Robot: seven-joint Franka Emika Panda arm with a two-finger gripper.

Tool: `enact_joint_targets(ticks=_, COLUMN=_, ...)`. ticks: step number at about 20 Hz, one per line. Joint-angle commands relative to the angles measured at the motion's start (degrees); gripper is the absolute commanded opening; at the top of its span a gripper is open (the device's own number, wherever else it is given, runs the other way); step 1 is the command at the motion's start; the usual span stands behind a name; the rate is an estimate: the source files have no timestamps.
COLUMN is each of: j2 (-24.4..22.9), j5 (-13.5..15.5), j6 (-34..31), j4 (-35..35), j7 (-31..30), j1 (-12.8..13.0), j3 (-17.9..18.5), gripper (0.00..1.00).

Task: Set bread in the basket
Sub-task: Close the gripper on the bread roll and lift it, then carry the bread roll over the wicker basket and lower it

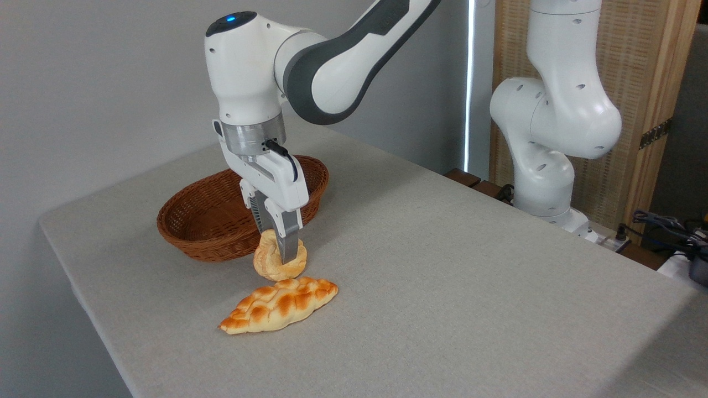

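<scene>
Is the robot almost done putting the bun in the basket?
Not yet. The gripper has reached the bun and its fingers sit around it on the table. The basket is empty. Lifting the bun and dropping it in remain.

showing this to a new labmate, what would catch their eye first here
The white arm's pincer comes straight down onto the small pale bun near the table's middle, its fingers straddling it. Just in front lies a braided, toasted loaf. Behind the bun sits the empty reddish-brown wicker basket.
</scene>
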State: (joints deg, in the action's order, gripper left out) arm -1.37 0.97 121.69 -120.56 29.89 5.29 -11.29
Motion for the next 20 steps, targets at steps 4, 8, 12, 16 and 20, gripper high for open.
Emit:
enact_joint_targets(ticks=4, j2=-1.4, j5=0.3, j6=-0.7, j4=2.7, j7=-0.8, j1=-0.2, j3=0.7, gripper=0.36)
enact_joint_targets(ticks=8, j2=-0.7, j5=3.7, j6=-9.1, j4=11.0, j7=-0.8, j1=-0.3, j3=0.8, gripper=0.36)
enact_joint_targets(ticks=12, j2=-0.6, j5=8.6, j6=-10.7, j4=13.9, j7=-3.2, j1=0.0, j3=-0.3, gripper=0.4)
enact_joint_targets(ticks=16, j2=2.3, j5=10.4, j6=-5.2, j4=13.9, j7=-8.5, j1=0.2, j3=-4.3, gripper=0.78)
enact_joint_targets(ticks=20, j2=5.4, j5=9.8, j6=2.1, j4=13.9, j7=-12.7, j1=0.8, j3=-6.2, gripper=1.0)
